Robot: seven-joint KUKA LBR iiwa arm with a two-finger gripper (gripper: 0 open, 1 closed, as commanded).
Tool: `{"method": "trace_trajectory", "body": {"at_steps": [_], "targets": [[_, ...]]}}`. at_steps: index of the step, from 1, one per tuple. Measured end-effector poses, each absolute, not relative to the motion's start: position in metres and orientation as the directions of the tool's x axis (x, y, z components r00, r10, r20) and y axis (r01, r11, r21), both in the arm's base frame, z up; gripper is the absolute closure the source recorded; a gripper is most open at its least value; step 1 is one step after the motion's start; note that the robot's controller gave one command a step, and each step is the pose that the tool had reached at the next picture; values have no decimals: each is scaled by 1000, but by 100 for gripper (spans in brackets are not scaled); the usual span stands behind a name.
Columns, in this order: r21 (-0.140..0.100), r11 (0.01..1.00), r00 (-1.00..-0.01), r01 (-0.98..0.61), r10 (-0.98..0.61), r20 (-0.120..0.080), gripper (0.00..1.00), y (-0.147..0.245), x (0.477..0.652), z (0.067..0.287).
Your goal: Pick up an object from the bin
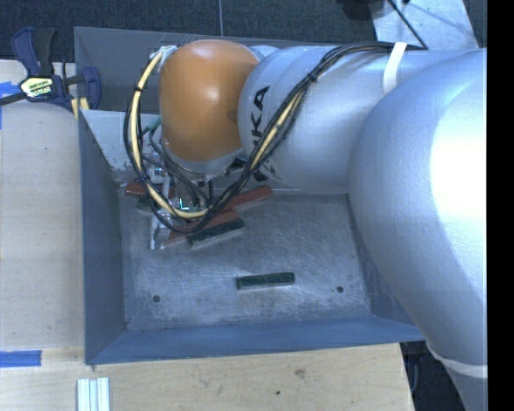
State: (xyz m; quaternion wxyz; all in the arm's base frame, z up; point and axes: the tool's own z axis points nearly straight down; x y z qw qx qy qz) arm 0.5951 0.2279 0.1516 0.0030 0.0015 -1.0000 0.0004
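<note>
My gripper hangs low over the back left part of the bin floor, mostly hidden under the arm's wrist. Right below it lies a reddish-brown strip, running out to the right, with another reddish-brown end showing on the left. A short dark bar lies slantwise just in front of the gripper. Beside it, a small silvery piece rests on the floor. Whether anything is held is hidden.
A dark green flat bar lies alone on the bin floor nearer the front, apart from the gripper. The large silver arm covers the bin's right side and back. Yellow and black cables loop round the wrist.
</note>
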Motion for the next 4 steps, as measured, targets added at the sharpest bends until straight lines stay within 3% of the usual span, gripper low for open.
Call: {"method": "trace_trajectory", "body": {"at_steps": [1,2,3,4], "targets": [[1,1000,-1000,0,0,-2,0,227,597,156],[9,997,-997,-71,-71,-24,100,156,622,83],[10,997,-997,-70,-70,-24,100,156,622,83],[1,997,-997,-80,-80,-5,100,168,624,227]]}}
